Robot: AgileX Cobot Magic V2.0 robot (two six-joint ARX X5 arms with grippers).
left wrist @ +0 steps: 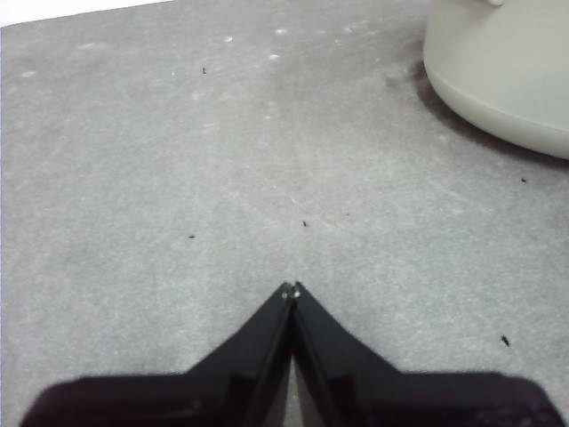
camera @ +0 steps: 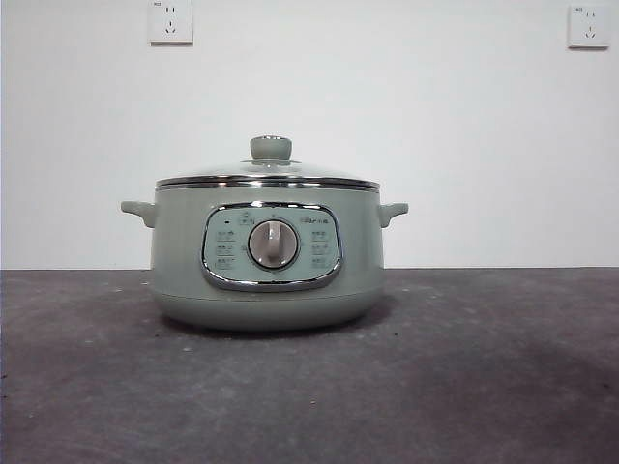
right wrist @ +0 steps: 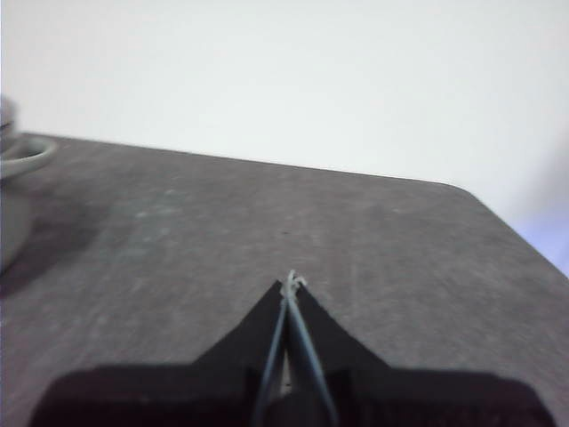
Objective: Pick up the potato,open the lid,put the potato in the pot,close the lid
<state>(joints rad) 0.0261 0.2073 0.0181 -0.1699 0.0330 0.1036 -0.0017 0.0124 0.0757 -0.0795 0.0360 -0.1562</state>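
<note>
My left hand (left wrist: 291, 294) is closed to a point with nothing between the jaws, held above bare bench (left wrist: 178, 178). My right hand (right wrist: 291, 283) is likewise pinched together and empty, over its own side of the bench, with the bench's far edge and the white wall ahead.

The pot (camera: 268, 253) stands upright at the middle of the bench, control panel and grey dial (camera: 273, 244) facing the front camera. The lid (camera: 269, 176) is seated flat on the pot's rim, its pale green knob (camera: 271, 148) upright at centre. The pot is therefore closed.

The potato is not visible in any of the three views. It is most likely in the closed pot; I cannot state its long axis, or which hand is nearer to it.

In the left wrist view the pot's lower wall is close by, off to one side of the jaws; in the right wrist view only a sliver of the pot's handle (right wrist: 22, 158) and side shows at the frame edge. Judged from this, the left hand looks somewhat nearer to the pot.

Task status, as judged: all steps look done. Nothing is left to do.
</note>
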